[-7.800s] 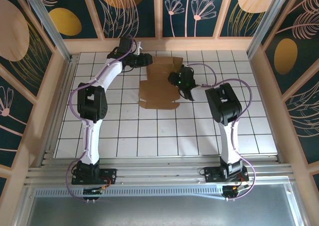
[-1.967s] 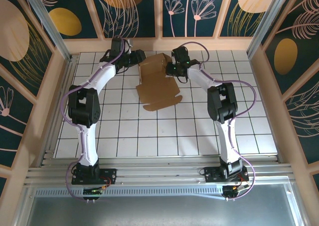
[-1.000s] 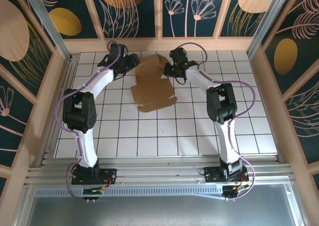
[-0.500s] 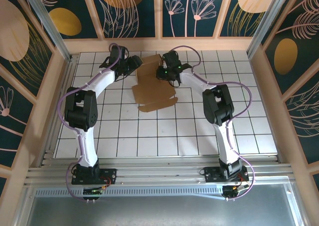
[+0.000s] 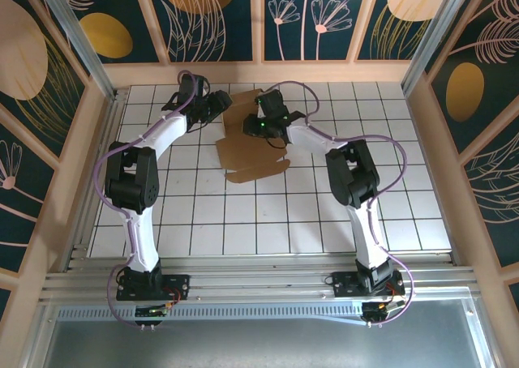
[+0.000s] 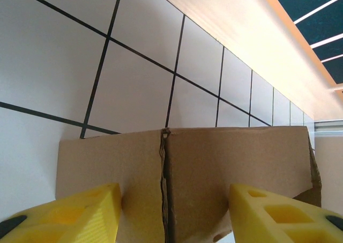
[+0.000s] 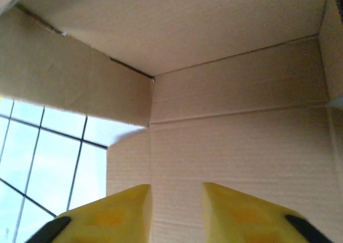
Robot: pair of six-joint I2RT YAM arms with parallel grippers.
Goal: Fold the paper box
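The paper box (image 5: 250,153) is a brown cardboard sheet lying on the far middle of the tiled table, its far part folded up into walls. My left gripper (image 5: 223,100) is at the box's far left corner. In the left wrist view a raised wall with a corner seam (image 6: 225,157) stands behind the gripper (image 6: 174,192), whose jaws are wide apart. My right gripper (image 5: 255,127) reaches over the far half of the box. The right wrist view faces the box's inner walls and floor (image 7: 236,130), and that gripper (image 7: 177,188) is open by a narrow gap with nothing in it.
The white tiled table (image 5: 324,214) stretches out in front and to the right of the box. A wooden back wall (image 5: 259,72) runs just behind both grippers. An aluminium rail (image 5: 89,165) borders the left side.
My right gripper has moved left over the box and its jaws have narrowed a little. The box has shifted slightly left. The left gripper has opened a little and stayed at the corner.
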